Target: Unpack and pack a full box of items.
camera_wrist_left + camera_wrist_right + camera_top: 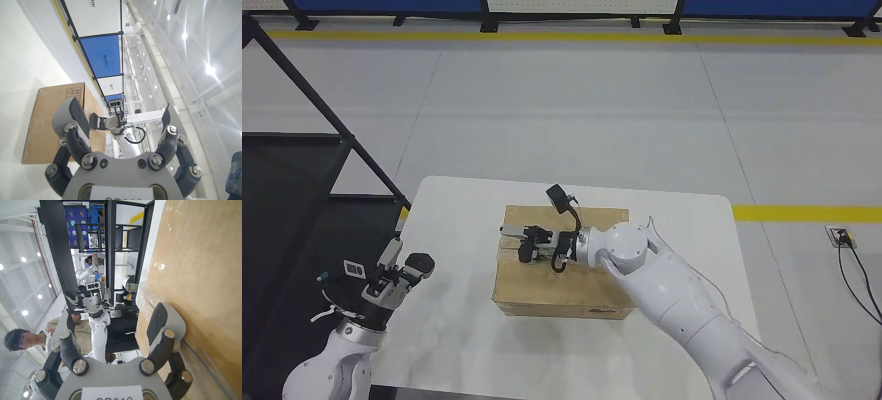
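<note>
Brown cardboard makes up the box [542,285] [43,123] [198,275], which sits about in the middle of the white table [452,220]. Its top flaps are down and shut, so whatever it holds is hidden. Clear, shiny tape [147,300] runs along the seam of the top.

Over the box's top, toward the side that faces the other arm, the right gripper [529,245] [113,311] [93,121] lies low and nearly level with the cardboard. Its fingers are spread wide apart and grip nothing. One ribbed pad [157,325] sits right at the taped seam, its back against the cardboard or just off it; I cannot tell whether it touches. The other finger stands well away from the box, out in the open air.

Well apart from the box, the left gripper [414,266] [121,106] hangs beside the table's near left edge, pointing toward the box. Its two fingers are also spread wide, with nothing between them. From its wrist view, one side wall of the box and the right gripper on top show through the gap.

Beyond the table on the left arm's side stands a black frame [302,200]. A yellow line [802,213] crosses the pale floor on the other side of the table.
</note>
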`<state>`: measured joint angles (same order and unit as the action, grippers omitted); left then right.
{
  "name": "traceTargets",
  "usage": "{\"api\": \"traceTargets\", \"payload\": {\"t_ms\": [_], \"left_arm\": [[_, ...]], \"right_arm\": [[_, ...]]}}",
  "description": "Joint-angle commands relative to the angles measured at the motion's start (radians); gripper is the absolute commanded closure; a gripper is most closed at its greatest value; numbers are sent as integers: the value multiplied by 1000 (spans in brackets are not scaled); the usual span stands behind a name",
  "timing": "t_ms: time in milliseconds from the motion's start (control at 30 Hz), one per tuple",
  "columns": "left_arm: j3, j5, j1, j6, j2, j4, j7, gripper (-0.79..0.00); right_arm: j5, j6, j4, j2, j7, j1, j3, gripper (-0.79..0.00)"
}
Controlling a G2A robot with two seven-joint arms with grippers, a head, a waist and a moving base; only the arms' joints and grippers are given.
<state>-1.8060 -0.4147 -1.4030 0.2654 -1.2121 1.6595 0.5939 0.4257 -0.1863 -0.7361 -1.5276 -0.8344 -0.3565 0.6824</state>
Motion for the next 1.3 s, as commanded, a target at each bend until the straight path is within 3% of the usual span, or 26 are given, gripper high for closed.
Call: {"api": "traceTargets", "payload": {"t_ms": [0, 167, 633, 1267], "left_arm": [[5, 4, 2, -1, 1, 1, -2, -785], [18, 13, 7, -5, 2, 3, -9, -785], [58, 35, 26, -18, 5, 9, -28, -785], [91, 58, 55, -37, 11, 13, -48, -785]], "right_arm": [[-4, 11, -26, 16, -15, -19, 28, -785], [-29, 35, -108, 64, -77, -77, 108, -785], [-176, 167, -380, 175, -86, -260, 330, -785], [-293, 296, -580, 255, -122, -422, 524, -785]]}}
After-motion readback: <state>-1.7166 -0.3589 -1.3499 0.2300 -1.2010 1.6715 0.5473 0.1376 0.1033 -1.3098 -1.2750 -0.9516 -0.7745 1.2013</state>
